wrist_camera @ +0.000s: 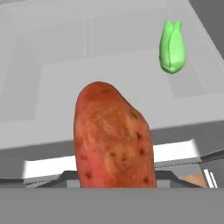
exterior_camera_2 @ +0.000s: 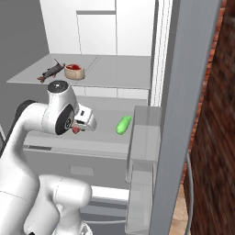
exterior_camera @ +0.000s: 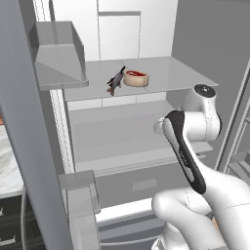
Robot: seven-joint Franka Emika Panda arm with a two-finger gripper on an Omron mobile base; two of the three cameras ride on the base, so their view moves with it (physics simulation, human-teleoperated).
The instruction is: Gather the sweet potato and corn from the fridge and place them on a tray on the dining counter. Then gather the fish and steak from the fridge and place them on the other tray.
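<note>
Centre of hand view: fingers pinching reddish-orange oval sweet potato (wrist_camera: 113,138); may slip, or clip grey fridge shelf (wrist_camera: 52,87) on withdrawal.

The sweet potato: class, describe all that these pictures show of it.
The sweet potato is a reddish-orange oval lump with rough, mottled skin and small dark pits. In the hand view it stands lengthwise, close to the camera, its lower end hidden at the gripper, which appears shut on it. Behind it lie a grey fridge shelf and the green corn, well apart.
</note>
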